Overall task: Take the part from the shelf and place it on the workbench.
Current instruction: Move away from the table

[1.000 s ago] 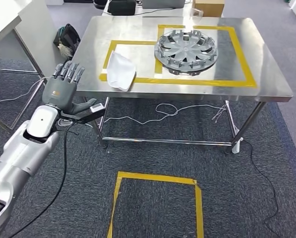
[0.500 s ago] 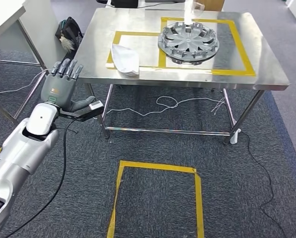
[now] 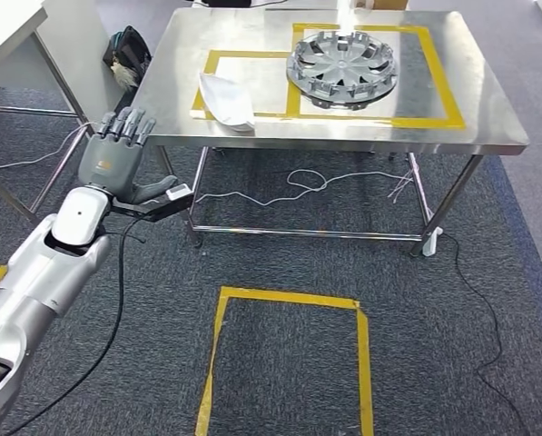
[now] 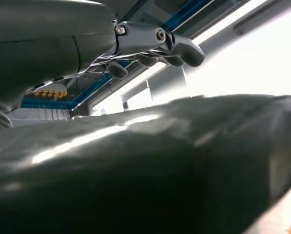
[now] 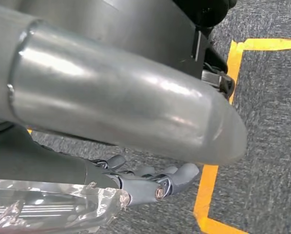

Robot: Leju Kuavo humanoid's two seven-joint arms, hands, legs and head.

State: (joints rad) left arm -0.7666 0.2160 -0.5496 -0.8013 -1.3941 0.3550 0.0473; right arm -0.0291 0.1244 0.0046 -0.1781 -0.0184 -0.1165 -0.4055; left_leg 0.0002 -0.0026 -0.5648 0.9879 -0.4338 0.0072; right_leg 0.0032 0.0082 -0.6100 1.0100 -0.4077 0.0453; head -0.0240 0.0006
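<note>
One hubcap [image 3: 341, 69], one workbench [image 3: 459, 136]

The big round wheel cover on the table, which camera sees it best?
The head view. It shows the whole wheel cover lying inside the yellow tape on the steel table. The left wrist view shows dark blurry shapes instead, and the right wrist view looks at carpet.

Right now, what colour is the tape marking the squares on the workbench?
Yellow tape outlines the squares on the steel workbench; it shows best in the head view.

Brushed steel workbench [image 3: 459, 109], glossy silver plastic part [image 3: 341, 65], rough grey carpet [image 3: 289, 263].
</note>
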